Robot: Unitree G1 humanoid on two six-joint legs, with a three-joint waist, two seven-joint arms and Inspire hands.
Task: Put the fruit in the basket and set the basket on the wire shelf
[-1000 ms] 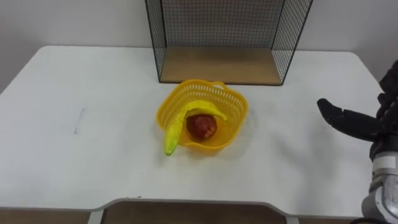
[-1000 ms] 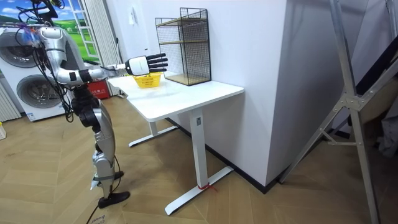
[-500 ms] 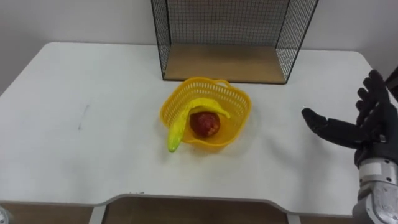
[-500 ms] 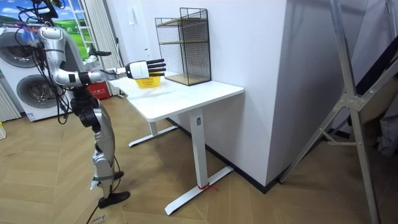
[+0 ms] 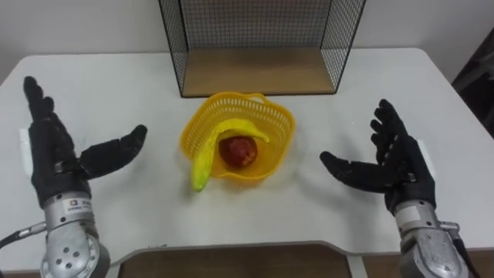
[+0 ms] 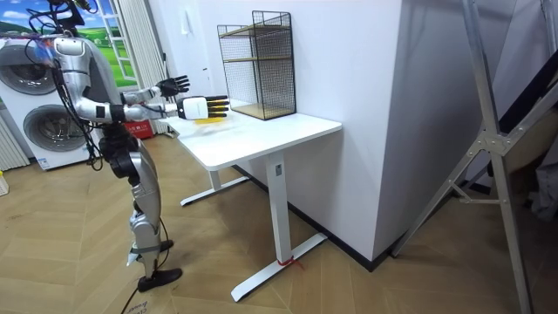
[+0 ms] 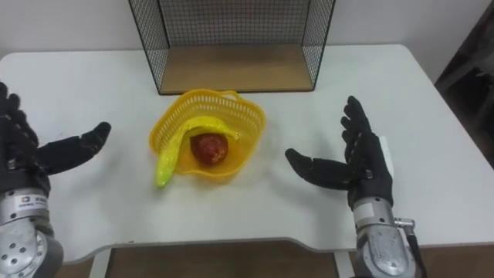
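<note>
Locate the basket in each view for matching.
Left eye view: basket centre frame, just before the wire shelf.
Right eye view: basket left of centre, before the wire shelf.
Room view: basket upper left, partly behind the right robot hand, on the room view's left of the wire shelf.
Shared landmark: the wire shelf.

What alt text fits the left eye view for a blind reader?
The robot's left hand and right hand, both open, flank a yellow basket holding a red fruit and a banana, on a white table before a wire shelf.
</note>
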